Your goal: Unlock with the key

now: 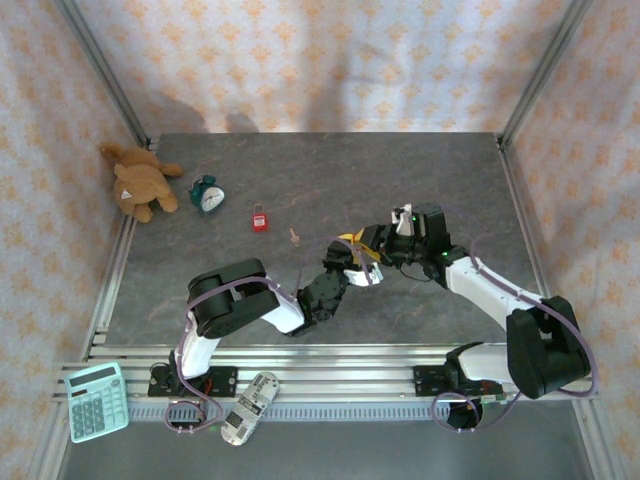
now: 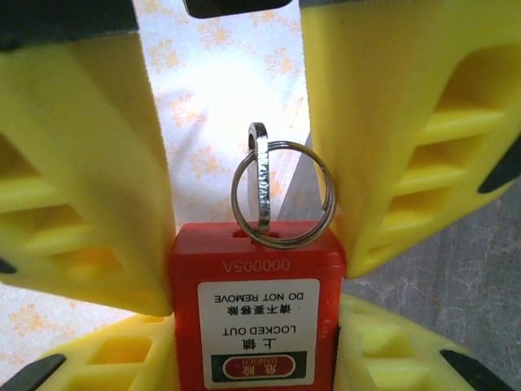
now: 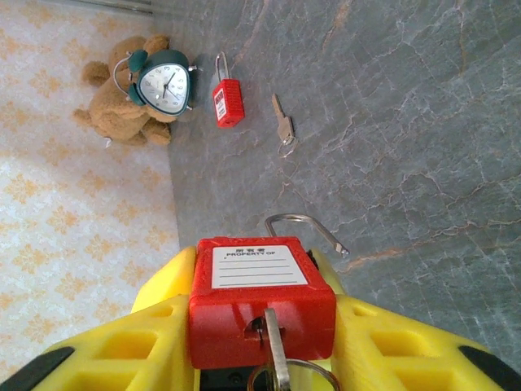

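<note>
The left gripper (image 2: 256,358) is clamped on the padlock (image 3: 262,301), whose shackle (image 3: 303,221) stands free, so unlocking looks done; the right gripper (image 3: 264,342), fingers apart around the key (image 3: 275,352), should back off.

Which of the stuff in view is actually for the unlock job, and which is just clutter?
Job: held red padlock, shackle open; key in its keyhole.
Lying about: second red padlock, loose key, alarm clock, teddy bear, calculator, remote.
</note>
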Robot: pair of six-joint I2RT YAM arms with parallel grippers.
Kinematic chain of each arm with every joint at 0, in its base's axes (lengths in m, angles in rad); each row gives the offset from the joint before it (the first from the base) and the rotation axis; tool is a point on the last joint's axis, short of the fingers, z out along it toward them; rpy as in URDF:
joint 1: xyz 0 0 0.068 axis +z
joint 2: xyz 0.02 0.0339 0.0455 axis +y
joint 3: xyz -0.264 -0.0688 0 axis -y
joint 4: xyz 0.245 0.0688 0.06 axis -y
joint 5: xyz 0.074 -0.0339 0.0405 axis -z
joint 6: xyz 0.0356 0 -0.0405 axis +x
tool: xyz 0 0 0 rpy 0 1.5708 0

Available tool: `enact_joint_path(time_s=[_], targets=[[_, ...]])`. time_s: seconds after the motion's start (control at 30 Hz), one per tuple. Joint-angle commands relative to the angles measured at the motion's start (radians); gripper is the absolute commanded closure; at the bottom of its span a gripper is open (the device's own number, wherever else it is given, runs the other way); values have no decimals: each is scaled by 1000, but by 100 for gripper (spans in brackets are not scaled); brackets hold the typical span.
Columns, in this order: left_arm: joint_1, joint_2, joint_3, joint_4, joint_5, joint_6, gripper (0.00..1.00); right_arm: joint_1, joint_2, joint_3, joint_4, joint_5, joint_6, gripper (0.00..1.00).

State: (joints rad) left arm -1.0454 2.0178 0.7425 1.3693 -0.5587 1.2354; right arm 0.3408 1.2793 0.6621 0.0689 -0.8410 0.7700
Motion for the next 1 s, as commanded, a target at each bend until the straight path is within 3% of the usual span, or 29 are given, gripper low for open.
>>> enact_joint_path(time_s=[0.0, 0.3, 0.43, 0.5, 0.6, 0.73, 0.97], targets=[[7, -26, 11, -13, -29, 10, 67, 0, -29, 64, -32, 10, -38, 54], [12, -47, -10, -49, -33, 8, 67, -29, -56, 102, -91, 56, -69, 42], [23, -87, -16, -138, -17, -27, 67, -85, -88, 142, -220, 144, -140, 42], [38, -139, -2, -273, 3, -70, 67, -121, -133, 151, -295, 263, -173, 41], [78, -215, 80, -641, 65, -225, 68, -137, -184, 79, -292, 435, -119, 40], [159, -264, 235, -1025, 230, -394, 68, -152, -195, -5, -245, 526, -78, 40], [276, -157, 548, -1430, 487, -508, 67, -155, -204, -71, -154, 614, -57, 40]])
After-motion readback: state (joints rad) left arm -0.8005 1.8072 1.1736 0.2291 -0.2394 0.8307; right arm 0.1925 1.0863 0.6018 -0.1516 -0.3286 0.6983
